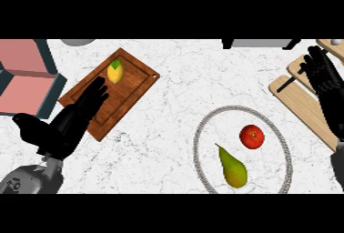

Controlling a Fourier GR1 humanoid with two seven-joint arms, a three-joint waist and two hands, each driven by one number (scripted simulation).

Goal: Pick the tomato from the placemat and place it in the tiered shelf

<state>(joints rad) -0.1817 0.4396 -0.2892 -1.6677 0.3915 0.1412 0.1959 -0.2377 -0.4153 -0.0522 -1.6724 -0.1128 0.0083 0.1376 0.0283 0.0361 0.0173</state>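
Head view of the counter [174, 91]. The tomato [252, 136] lies on the round white placemat [201, 136], which has a grey beaded rim and sits toward 5 o'clock in the view. On the mat the tomato is at about 2 o'clock from the centre, with a pear [232, 167] just beside it at 7 o'clock; the two appear not to touch, which leaves room for fingers around the tomato.

The right hand [326, 86] stands at 3 o'clock, fingers straight and released, holding nothing. It lies over the light wooden tiered shelf [295, 98], whose slats run along the right edge. It is the nearer hand to the tomato, so it would likely make the pick.

The left hand [70, 120] at 8 o'clock is also open and empty, its fingertips overlapping the brown cutting board [131, 86]. A lemon [115, 72] rests on the board at 11 o'clock. A pink and dark blue box [27, 77] occupies 9 o'clock.

The tomato is untouched and well apart from both hands; the grasp is not yet begun. The shelf lies near the mat, at 2 o'clock from it, so the carry would be brief.
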